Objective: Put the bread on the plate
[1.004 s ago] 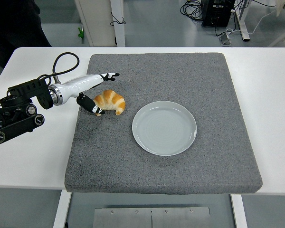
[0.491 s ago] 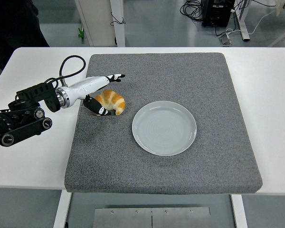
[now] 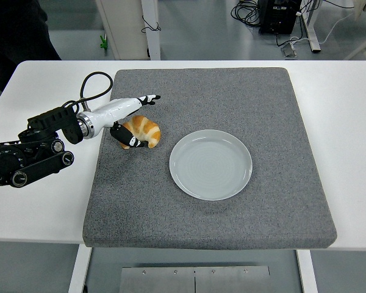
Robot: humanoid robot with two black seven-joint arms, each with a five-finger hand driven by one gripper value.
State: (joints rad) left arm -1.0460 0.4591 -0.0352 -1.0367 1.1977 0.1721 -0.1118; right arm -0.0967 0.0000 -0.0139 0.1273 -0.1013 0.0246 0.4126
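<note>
Edging further right since the earlier frame, the left hand (image 3: 129, 119) is now closing in around the bread (image 3: 143, 131), its thumb touching the croissant's near left side while the white fingers (image 3: 143, 99) are stretching out above it, still open and not yet gripping. From the head view, the bread is lying unmoved on the grey mat (image 3: 232, 232), just left of the plate (image 3: 211, 164), which is sitting mid-mat on the white tabletop (image 3: 348, 134).

Single head camera is looking forward and down from high over the white table (image 3: 348, 110), near edge at bottom
</note>
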